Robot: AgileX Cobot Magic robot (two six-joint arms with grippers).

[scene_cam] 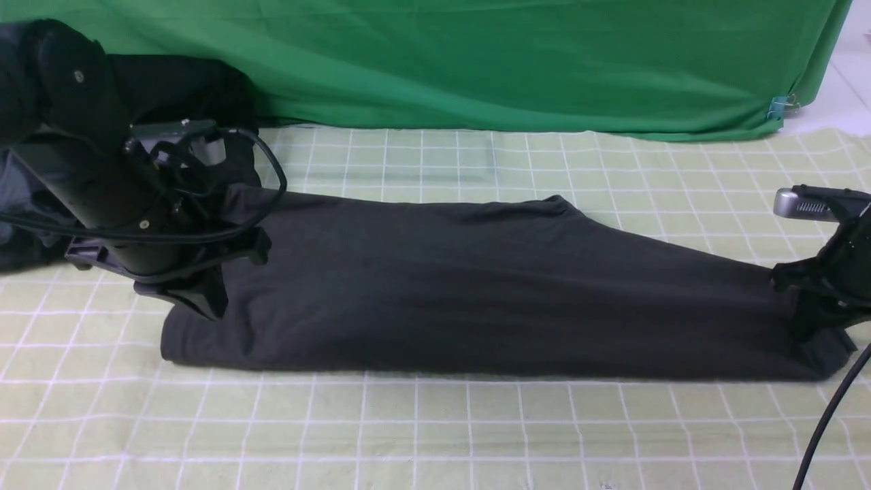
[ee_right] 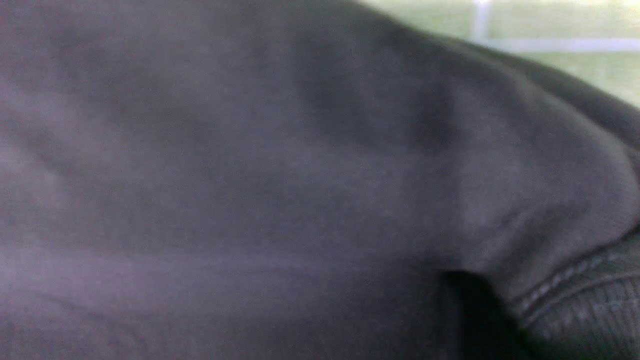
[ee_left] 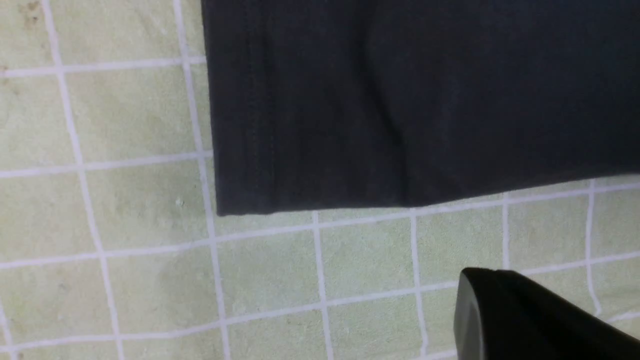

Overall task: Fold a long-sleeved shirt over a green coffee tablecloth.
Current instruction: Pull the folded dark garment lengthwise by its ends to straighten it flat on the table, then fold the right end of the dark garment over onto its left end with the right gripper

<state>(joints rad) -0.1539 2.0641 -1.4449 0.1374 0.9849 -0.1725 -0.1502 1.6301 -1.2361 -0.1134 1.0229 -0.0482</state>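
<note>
The long-sleeved shirt (scene_cam: 476, 292) lies as a long dark charcoal band across the green coffee tablecloth (scene_cam: 435, 435), a pale yellow-green cloth with a white grid. My left gripper (scene_cam: 207, 306) hovers at the shirt's left end, shut and empty. In the left wrist view its tip (ee_left: 475, 310) is over the bare tablecloth (ee_left: 125, 210), apart from the shirt's corner (ee_left: 400, 100). My right gripper (scene_cam: 810, 323) sits at the shirt's right end, closing on the fabric, which rises toward it. The right wrist view is filled by shirt fabric (ee_right: 250, 175), with a dark finger (ee_right: 475, 310) beside ribbed trim.
A plain bright green backdrop (scene_cam: 476, 61) hangs along the table's far edge, pinned by a blue clip (scene_cam: 776, 107). A black bundle of garments (scene_cam: 184, 88) lies at the back left behind my left arm. A black cable (scene_cam: 827, 422) trails near the front right.
</note>
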